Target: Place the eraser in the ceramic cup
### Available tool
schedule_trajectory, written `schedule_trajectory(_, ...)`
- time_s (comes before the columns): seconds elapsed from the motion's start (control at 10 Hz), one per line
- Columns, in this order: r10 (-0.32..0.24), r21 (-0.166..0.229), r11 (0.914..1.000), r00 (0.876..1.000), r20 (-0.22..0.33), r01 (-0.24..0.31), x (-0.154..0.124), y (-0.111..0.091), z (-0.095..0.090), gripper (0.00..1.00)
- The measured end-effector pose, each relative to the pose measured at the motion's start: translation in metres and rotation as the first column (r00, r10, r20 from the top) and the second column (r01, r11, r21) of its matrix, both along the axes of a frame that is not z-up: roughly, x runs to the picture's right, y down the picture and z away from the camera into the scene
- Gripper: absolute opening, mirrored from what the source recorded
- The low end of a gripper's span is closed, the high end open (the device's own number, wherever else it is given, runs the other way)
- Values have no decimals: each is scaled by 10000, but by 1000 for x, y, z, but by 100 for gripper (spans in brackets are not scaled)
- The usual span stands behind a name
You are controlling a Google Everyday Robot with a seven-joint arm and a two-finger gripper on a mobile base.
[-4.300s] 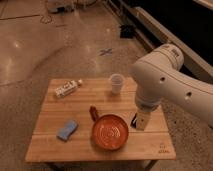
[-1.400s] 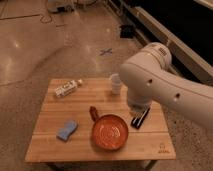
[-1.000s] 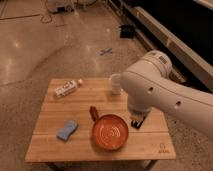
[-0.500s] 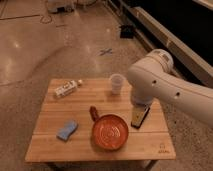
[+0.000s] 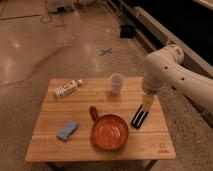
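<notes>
The eraser (image 5: 140,117), a small black block with a pale stripe, lies on the wooden table (image 5: 50,150) at the right, just right of a red bowl. The ceramic cup (image 5: 116,83), small and white, stands upright near the table's back edge, at the middle. My gripper (image 5: 146,104) hangs from the white arm (image 5: 170,70) and sits right over the far end of the eraser, well above it. The cup is about a hand-length to the gripper's back left.
A red-orange bowl with a handle (image 5: 109,131) sits front centre. A light-blue sponge (image 5: 67,129) lies front left. A white bottle (image 5: 67,88) lies on its side back left. The floor surrounds the table, with a dark wall base at the back right.
The arm has swung to the right and drawn back, so the cup now shows fully. The eraser lies on the same spot of the table.
</notes>
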State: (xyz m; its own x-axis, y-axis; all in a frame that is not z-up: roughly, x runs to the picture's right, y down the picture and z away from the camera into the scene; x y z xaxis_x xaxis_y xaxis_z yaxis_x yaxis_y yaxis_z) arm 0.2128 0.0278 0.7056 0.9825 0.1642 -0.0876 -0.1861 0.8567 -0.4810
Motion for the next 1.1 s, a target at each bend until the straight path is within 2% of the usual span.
schedule_trajectory(0.4, -97, -382, 9992, 9993, 366, 111, 25, 14, 60, 80)
schedule_trajectory(0.8, 27, -574, 9984, 9980, 634, 9, 63, 25, 84, 80)
schedule_trajectory(1.1, 232, -863, 9961, 9973, 699, -171, 84, 42, 91, 80)
